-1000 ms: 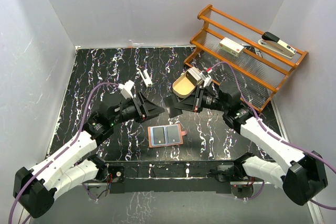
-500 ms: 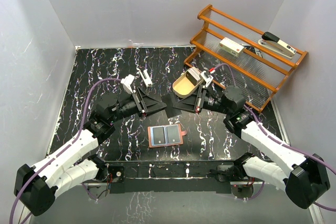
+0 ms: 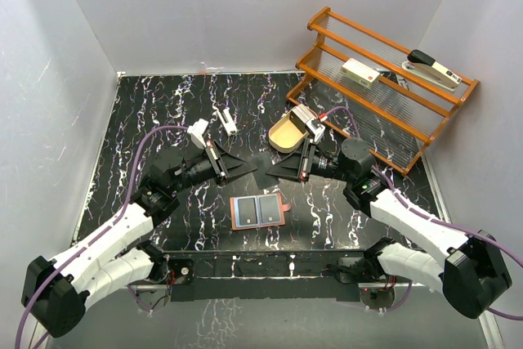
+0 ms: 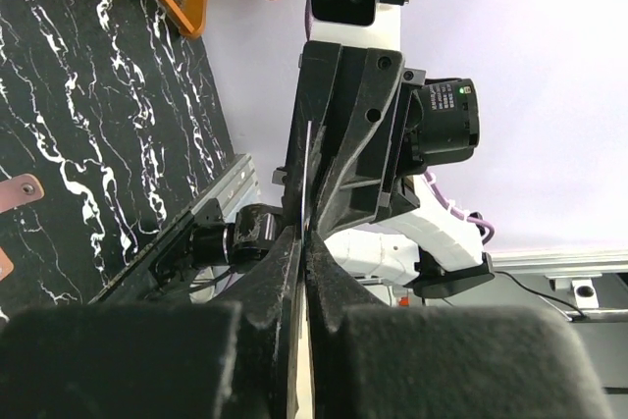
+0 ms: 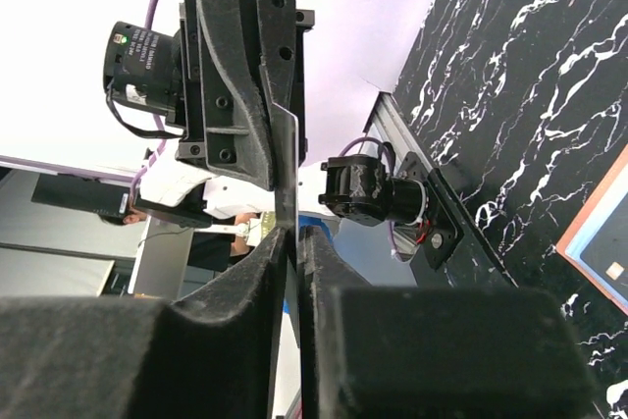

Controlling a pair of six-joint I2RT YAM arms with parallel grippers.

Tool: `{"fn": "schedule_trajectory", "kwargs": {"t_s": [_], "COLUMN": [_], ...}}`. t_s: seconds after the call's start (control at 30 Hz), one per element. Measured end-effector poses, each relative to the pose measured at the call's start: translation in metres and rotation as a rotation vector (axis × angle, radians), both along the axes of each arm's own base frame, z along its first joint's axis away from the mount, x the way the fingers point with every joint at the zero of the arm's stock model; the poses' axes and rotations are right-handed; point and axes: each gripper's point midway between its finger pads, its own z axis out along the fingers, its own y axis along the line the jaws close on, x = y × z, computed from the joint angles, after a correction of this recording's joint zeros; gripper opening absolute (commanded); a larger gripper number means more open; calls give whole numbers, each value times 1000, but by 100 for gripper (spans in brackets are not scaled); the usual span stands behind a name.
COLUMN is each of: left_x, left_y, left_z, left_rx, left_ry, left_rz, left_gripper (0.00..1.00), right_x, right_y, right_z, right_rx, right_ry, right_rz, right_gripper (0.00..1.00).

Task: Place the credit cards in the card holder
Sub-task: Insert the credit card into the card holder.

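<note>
The leather wallet (image 3: 258,212) lay open, dark rectangles on its pale lining, while the left gripper (image 4: 302,233) and right gripper (image 5: 291,233) both pinched one thin card (image 5: 285,169).

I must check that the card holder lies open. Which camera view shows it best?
The top external view: the card holder lies open and whole on the table. The left wrist view catches only its brown tab at the frame edge; the right wrist view only one corner.
</note>
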Motion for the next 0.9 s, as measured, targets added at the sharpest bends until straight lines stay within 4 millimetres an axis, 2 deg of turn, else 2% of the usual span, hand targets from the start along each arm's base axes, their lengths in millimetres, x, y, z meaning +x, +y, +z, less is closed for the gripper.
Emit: {"fn": "schedule_trajectory", "kwargs": {"t_s": [0.13, 0.27, 0.4, 0.63, 0.9], "left_x": [0, 0, 0, -8, -16], "left_y": [3, 7, 13, 30, 39], "left_z": [-8, -24, -48, -106, -165], "left_rx": [22, 74, 163, 338, 514], "left_ry": [5, 20, 57, 149, 256], "left_rz": [16, 32, 53, 74, 29], "left_gripper": [0, 0, 0, 0, 0], "right_x": [2, 9, 17, 28, 32], "right_y": [0, -3, -9, -25, -42], "right_z": [-13, -34, -46, -67, -123], "right_rx": [-42, -138, -242, -401, -613], "right_ry": [14, 40, 33, 6, 68], "right_rz": [-10, -50, -105, -187, -204], "right_gripper": [33, 38, 38, 37, 35]}}
